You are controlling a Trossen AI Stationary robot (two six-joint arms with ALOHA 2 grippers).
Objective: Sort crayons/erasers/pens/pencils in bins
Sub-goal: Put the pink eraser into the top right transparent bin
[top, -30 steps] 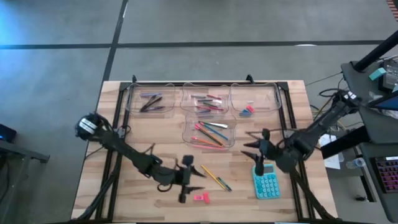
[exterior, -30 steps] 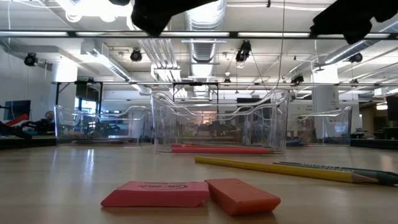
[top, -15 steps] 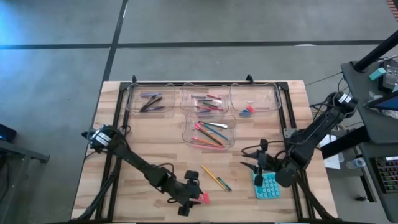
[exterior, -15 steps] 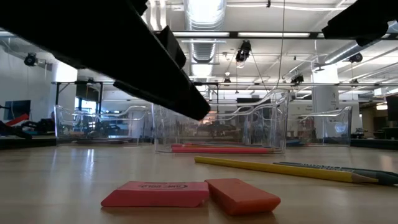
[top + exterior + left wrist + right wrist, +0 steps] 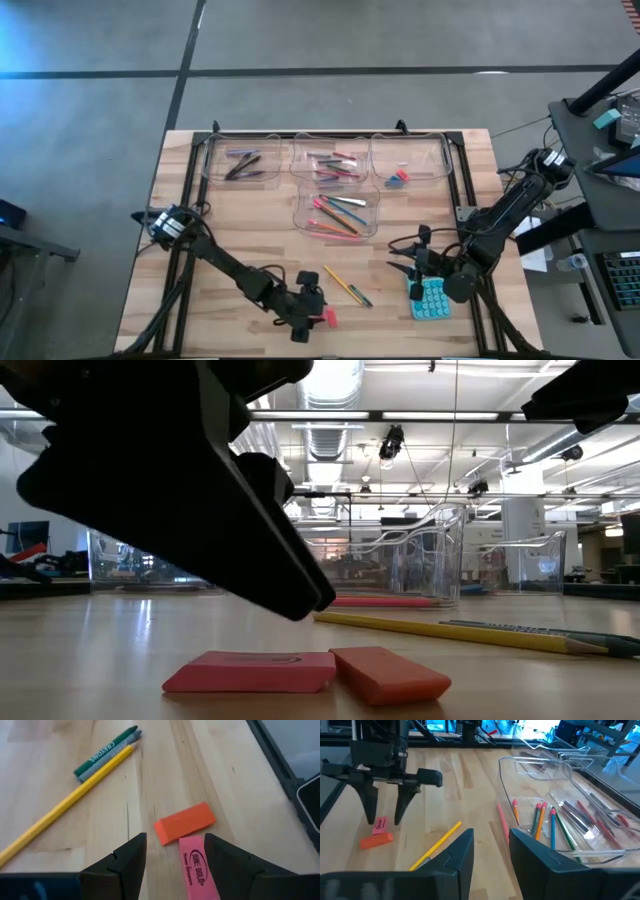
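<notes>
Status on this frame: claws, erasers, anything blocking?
Left claw open, straddling pink eraser. Orange eraser touching it. Right claw idle above calculator.

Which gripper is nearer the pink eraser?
Left. The left gripper hangs open right over the pink eraser; the right gripper is far off, above the calculator.

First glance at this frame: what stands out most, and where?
The left gripper hangs open just above two erasers at the table's near edge, fingers straddling the pink one. Beside them lie a yellow pencil and a green crayon. The right gripper waits over the teal calculator.
</notes>
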